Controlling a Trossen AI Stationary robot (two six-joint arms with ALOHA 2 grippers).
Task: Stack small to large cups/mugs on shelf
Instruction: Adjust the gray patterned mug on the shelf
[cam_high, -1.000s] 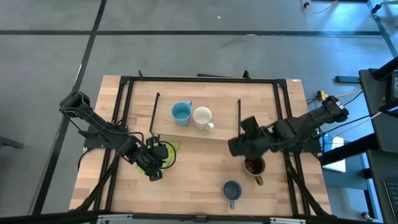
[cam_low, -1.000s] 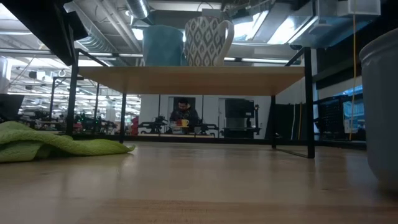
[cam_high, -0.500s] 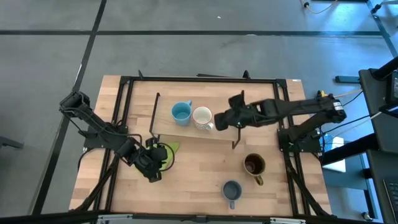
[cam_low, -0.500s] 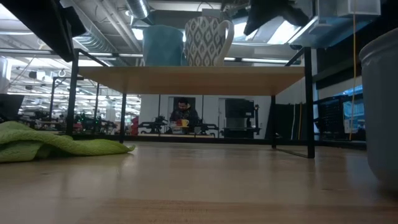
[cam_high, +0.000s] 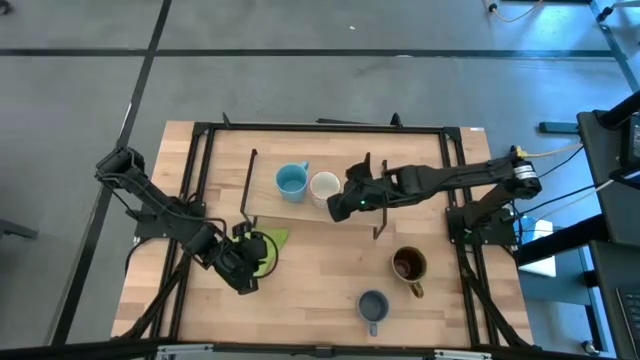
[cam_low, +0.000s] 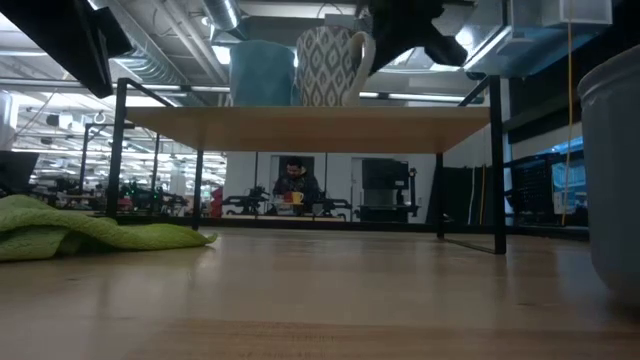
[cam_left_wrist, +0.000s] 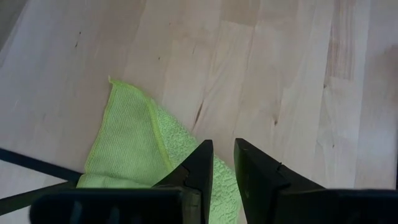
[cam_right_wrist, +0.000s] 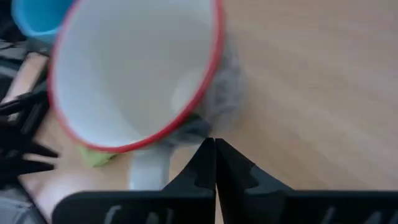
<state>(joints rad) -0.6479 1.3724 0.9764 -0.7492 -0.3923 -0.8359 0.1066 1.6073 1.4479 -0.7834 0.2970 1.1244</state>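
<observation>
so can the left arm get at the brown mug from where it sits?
Probably not easily: the left gripper sits over the green cloth at the table's left, while the brown mug stands far across, near the right arm's base.

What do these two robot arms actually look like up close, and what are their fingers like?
Both arms are black and slim, built of jointed segments. The left arm ends in the left gripper, whose two dark, flat, wedge-shaped fingers taper to blunt tips. The right arm ends in the right gripper, with the same matte black fingers. A yellow cable runs near its base.
</observation>
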